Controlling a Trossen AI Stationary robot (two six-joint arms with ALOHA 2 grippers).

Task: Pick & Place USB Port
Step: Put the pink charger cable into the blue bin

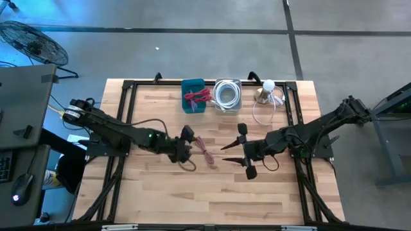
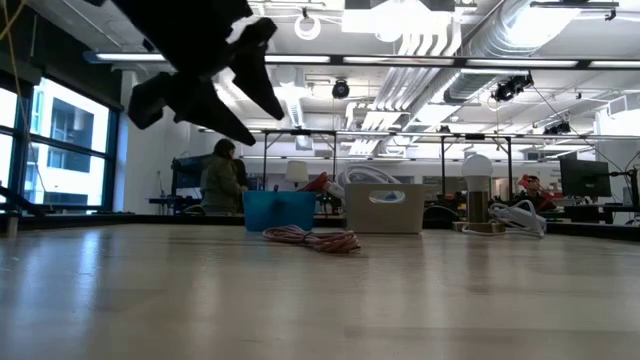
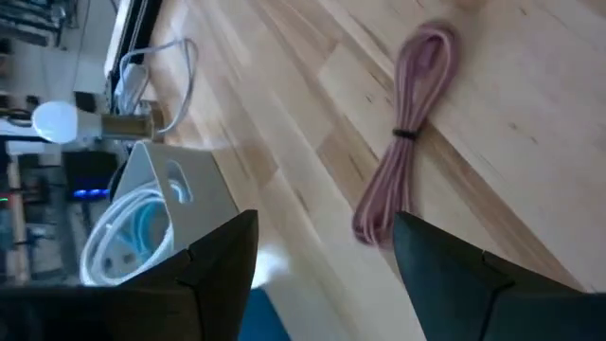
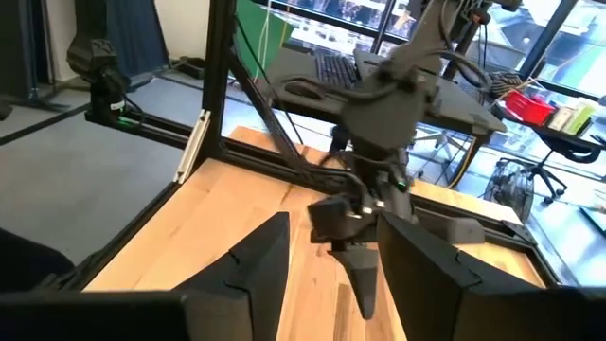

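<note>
Lying on the wooden table (image 1: 192, 186) near its centre, the bundled red cable (image 1: 205, 153) rests flat, tied at its middle, with nothing gripping it. The left wrist view shows this cable (image 3: 402, 180) just ahead of the left arm's 2 fingers.

The left end effector (image 1: 188, 142) hovers above the table just beside the cable, on the left-arm side. Its fingers (image 3: 222, 260) stand apart with nothing between them.

The right end effector (image 1: 239, 149) is on the opposite side of the cable, near it but not touching. Its 2 fingers (image 1: 249, 168) are partly open and empty. The right wrist view looks past these fingers (image 4: 251, 270) toward the left end effector (image 4: 355, 251).

At the far edge of the table, 3 items stand in a row:
- a blue bin (image 1: 194, 95) holding red cables;
- a white bin (image 1: 227, 94) holding a coiled white cable, just beside the blue bin;
- a lamp with a round bulb (image 1: 268, 86) and a white cord, near the white bin.

In the low view, a person (image 2: 222, 178) shows in the room beyond the table.
</note>
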